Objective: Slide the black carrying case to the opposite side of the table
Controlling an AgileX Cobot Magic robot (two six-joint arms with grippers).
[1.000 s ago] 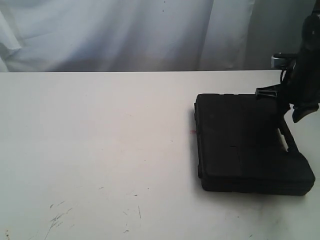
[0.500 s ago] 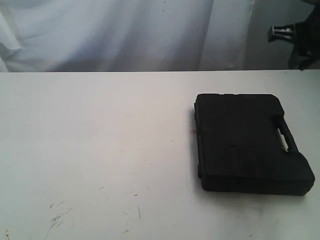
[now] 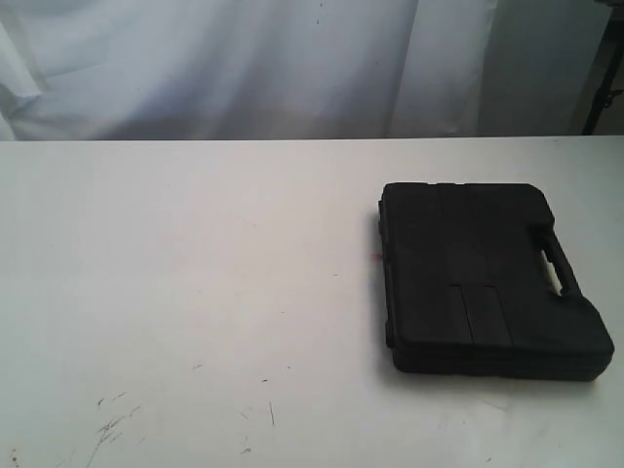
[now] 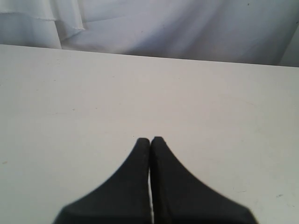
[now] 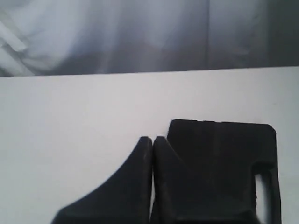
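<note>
The black case (image 3: pixel 483 278) lies flat on the right side of the white table (image 3: pixel 195 273), its slot handle along the right edge. No gripper touches it, and neither gripper shows in the exterior view. In the right wrist view the right gripper (image 5: pixel 153 138) is shut and empty, raised clear of the case (image 5: pixel 224 163), which lies below and beyond it. The left gripper (image 4: pixel 150 139) is shut with nothing in it, over bare table (image 4: pixel 93 93).
A pale cloth backdrop (image 3: pixel 244 68) hangs behind the table's far edge. A tiny red spot (image 3: pixel 374 257) marks the tabletop just left of the case, and dark scuffs (image 3: pixel 112 424) sit near the front left.
The right arm, which stood over the case's right rear corner a second ago, has lifted up and away out of the exterior view, and its jaws have shut. The case has not moved.
</note>
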